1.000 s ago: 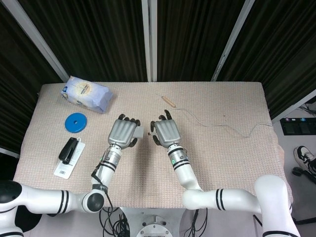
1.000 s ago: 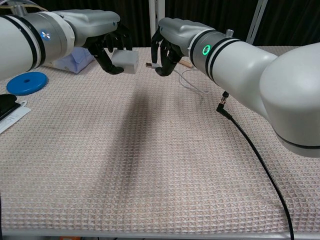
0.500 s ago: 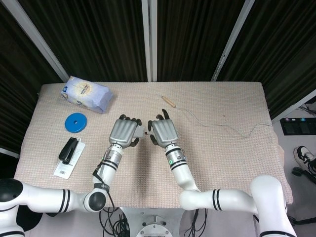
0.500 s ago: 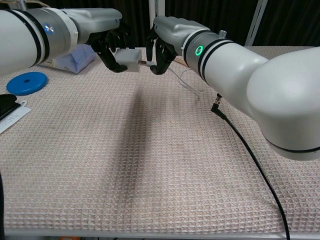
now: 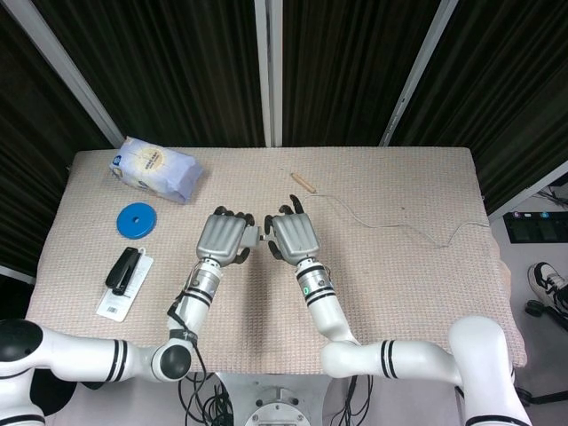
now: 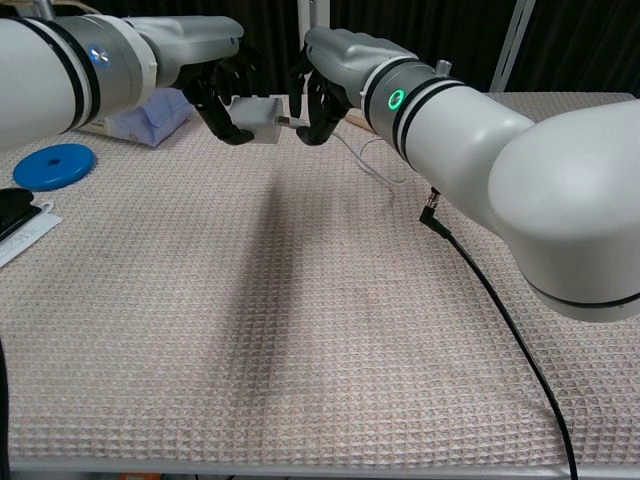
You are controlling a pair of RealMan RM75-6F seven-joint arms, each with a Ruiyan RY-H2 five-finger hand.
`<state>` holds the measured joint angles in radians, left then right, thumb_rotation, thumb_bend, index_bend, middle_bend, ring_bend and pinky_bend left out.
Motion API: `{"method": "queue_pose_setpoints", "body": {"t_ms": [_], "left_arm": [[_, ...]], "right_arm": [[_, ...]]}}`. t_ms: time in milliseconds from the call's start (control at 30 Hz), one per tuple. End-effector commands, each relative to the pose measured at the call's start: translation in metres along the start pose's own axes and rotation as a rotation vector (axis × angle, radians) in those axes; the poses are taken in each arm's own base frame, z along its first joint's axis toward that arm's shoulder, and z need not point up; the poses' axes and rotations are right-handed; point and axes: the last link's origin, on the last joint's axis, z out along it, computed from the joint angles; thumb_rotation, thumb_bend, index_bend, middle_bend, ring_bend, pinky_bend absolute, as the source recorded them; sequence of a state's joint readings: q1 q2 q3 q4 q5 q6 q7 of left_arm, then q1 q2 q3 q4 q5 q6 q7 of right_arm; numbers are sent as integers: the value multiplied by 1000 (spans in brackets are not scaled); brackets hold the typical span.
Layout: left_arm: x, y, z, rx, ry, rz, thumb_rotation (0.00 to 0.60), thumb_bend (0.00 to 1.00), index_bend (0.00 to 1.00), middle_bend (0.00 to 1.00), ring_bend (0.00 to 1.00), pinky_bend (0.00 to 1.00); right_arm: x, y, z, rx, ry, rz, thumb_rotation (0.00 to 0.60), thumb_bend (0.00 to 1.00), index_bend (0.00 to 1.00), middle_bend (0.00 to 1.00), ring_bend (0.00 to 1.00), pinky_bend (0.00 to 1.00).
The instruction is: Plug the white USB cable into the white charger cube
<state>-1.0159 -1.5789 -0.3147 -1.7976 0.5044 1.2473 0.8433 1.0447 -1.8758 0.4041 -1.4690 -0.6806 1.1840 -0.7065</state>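
Over the middle of the table (image 5: 399,275), I have both hands raised side by side, backs up in the head view. My left hand (image 5: 224,237) grips the white charger cube (image 6: 258,115); in the chest view its dark fingers (image 6: 212,103) curl under and around the cube, which sits in the grasp with one face turned toward the other hand. My right hand (image 5: 295,236) pinches the plug end of the white USB cable (image 5: 390,224) between its curled fingers (image 6: 322,105), and the metal tip just reaches the cube's facing side. I cannot tell whether the plug is seated or only touching. From the right hand the thin cable runs away across the cloth toward the far right edge of the table.

Off to the left lie a blue disc (image 5: 136,220), a white-and-blue packet (image 5: 156,169) and a black stapler (image 5: 123,270) on a card. A small wooden stick (image 5: 303,181) lies beyond the hands.
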Motion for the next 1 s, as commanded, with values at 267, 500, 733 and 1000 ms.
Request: {"method": "queue_pose_setpoints", "body": {"t_ms": [267, 500, 733, 1000], "left_arm": [[1, 1, 1, 4, 6, -18, 600, 409, 491, 489, 300, 201], [-2, 0, 2, 11, 5, 2, 600, 410, 491, 488, 300, 202], [-3, 1, 2, 9, 4, 15, 600, 410, 490, 488, 300, 202], [-5, 3, 2, 7, 7, 38, 600, 408, 491, 487, 300, 201]], "right_arm": [[-1, -1, 2, -2, -4, 12, 600, 327, 618, 538, 228, 0], [0, 0, 3, -9, -8, 24, 600, 327, 618, 538, 228, 0], [-1, 0, 4, -14, -18, 53, 600, 327, 608, 538, 228, 0], [-3, -2, 4, -8, -26, 92, 600, 327, 604, 538, 228, 0]]}}
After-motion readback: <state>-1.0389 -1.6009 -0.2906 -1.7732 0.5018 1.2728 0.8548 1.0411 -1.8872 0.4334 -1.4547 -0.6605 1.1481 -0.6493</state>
